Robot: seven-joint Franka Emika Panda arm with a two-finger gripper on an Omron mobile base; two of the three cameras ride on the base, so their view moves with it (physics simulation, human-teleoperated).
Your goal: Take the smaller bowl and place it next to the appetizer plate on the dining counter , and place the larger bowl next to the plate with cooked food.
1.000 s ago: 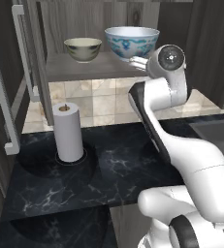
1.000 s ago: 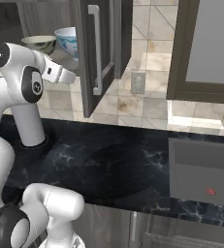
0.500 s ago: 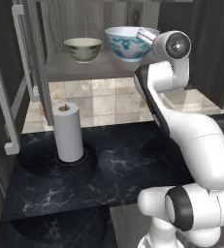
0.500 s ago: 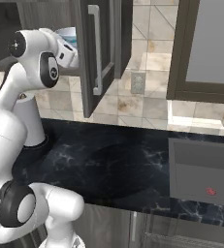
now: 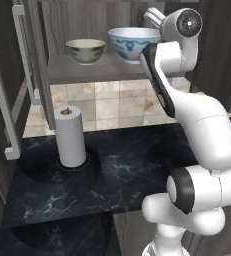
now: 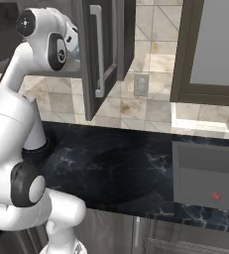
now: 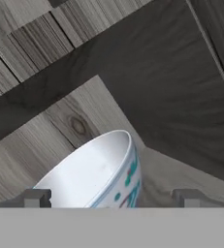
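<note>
On the open cabinet's wooden shelf (image 5: 87, 74) stand two bowls side by side. The smaller bowl (image 5: 85, 50), cream with a dark rim pattern, is on the left. To its right is the larger bowl (image 5: 131, 43), white with blue and reddish flowers. My gripper (image 5: 153, 17) is raised to shelf height at that bowl's upper right rim. In the hand view the larger bowl (image 7: 96, 177) fills the lower middle, and its right rim lies between my two fingertips (image 7: 36, 197). The gripper (image 7: 112, 198) is open and holds nothing. The plates and the dining counter are out of view.
A paper towel roll (image 5: 70, 136) stands on the black marble worktop (image 5: 117, 170) below the shelf. An open cabinet door with a long handle (image 6: 102, 54) hangs just right of my arm. Another open door (image 5: 22, 55) sits left of the shelf. A wall socket (image 6: 141, 84) is on the tiles.
The arm has lifted and the hand has risen from the larger bowl's lower right side to its rim. The jaws stayed open and both bowls stayed in place.
</note>
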